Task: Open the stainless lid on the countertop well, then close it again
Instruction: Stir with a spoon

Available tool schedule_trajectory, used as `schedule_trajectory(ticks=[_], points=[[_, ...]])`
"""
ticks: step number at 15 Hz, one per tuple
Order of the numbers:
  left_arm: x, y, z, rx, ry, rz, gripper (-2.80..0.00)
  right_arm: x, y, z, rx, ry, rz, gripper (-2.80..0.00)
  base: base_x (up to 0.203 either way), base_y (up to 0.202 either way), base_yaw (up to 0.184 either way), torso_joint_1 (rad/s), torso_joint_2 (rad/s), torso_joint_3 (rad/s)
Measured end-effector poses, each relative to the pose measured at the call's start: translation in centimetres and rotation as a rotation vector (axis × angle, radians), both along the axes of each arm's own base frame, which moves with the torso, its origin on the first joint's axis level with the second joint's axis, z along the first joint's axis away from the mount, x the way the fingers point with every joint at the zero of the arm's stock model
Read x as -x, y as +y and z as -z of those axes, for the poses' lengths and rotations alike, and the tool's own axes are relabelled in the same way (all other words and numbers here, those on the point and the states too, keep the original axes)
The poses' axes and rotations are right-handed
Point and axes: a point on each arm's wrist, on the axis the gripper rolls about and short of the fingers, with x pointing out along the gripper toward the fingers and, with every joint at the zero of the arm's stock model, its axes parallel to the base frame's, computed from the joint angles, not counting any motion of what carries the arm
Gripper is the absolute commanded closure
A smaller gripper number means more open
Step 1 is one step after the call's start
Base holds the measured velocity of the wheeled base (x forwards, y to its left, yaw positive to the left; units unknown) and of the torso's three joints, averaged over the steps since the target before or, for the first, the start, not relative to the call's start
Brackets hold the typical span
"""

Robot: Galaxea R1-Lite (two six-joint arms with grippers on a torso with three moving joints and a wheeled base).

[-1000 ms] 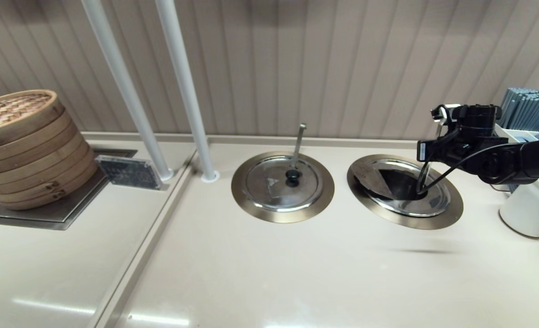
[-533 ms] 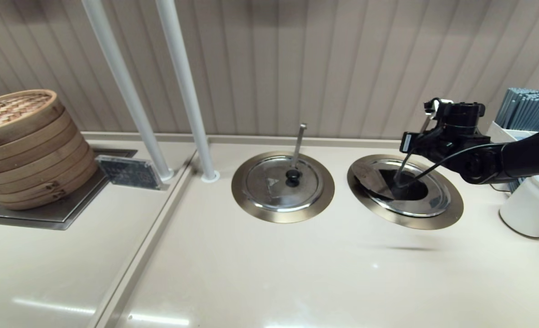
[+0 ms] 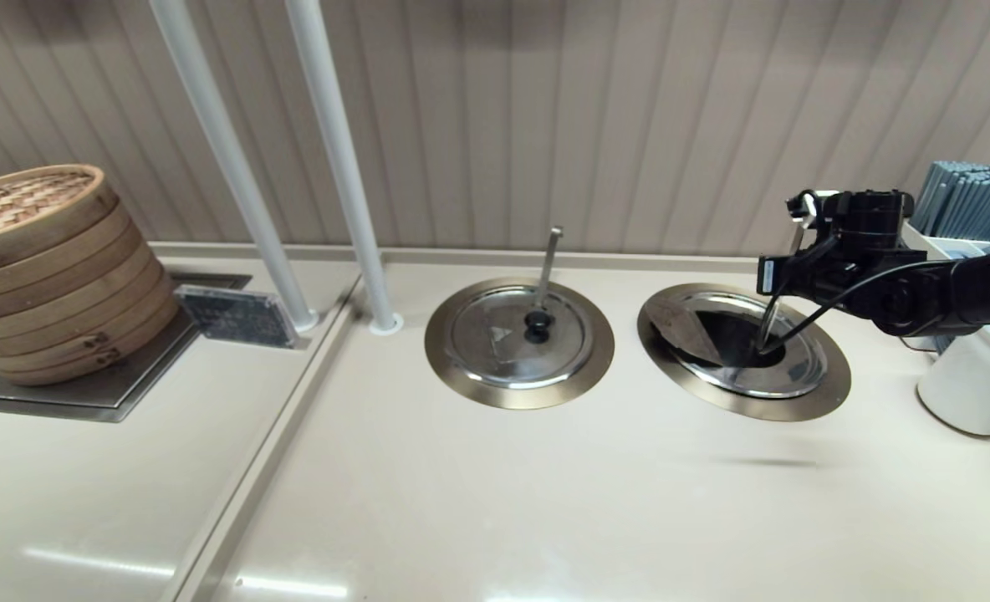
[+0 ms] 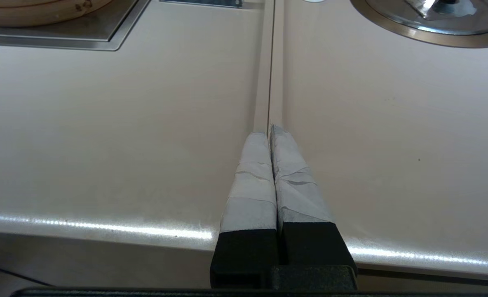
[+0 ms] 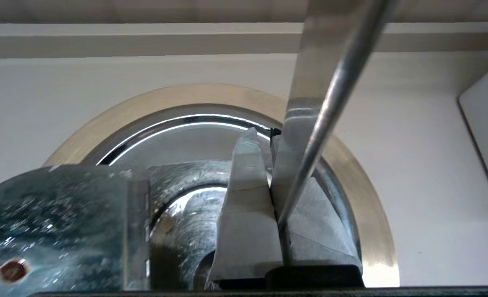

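The countertop well (image 3: 834,393) is the right-hand one, ringed in brass. The stainless lid (image 3: 800,372) lies inside the ring, shiny, with a large dark patch across its middle. Its knob does not show. My right gripper (image 3: 783,288) hangs above the lid. In the right wrist view the right gripper (image 5: 264,136) is shut, and the slanting ladle handle (image 5: 330,95) runs down into the seam between its fingers. The handle (image 3: 773,316) reaches from the gripper down to the dark patch. My left gripper (image 4: 270,130) is shut and empty, low over the counter's near edge.
The twin lid (image 3: 503,351) with its upright handle (image 3: 550,259) sits to the left. Bamboo steamers (image 3: 52,267) and a small sign (image 3: 236,316) stand far left, and two white poles (image 3: 344,167) rise behind. White jars (image 3: 972,385) and a chopstick holder (image 3: 972,196) crowd the right edge.
Half a second ago my right gripper had swung left over the lid, taking the ladle handle with it. Now both are back to the right, near their position a second ago.
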Motion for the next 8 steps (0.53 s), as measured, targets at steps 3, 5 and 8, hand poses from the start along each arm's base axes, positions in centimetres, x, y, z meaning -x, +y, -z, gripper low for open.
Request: schedule_trajectory(ticks=[3,5,8], points=[[0.0,0.0,0.0,0.0,0.0,0.0,0.0,-1.8,0.3,1.0,-0.017,-0.063,0.045,0.0,0.0,0.0,0.0,0.0,0.0,0.0],[0.0,0.0,0.0,0.0,0.0,0.0,0.0,-2.1,1.4,0.8,-0.076,-0.106,0.035,0.0,0.0,0.0,0.0,0.0,0.0,0.0],[0.0,0.0,0.0,0.0,0.0,0.001,0.0,-1.0,2.6,0.2,-0.076,-0.091,0.005,0.0,0.0,0.0,0.0,0.0,0.0,0.0]])
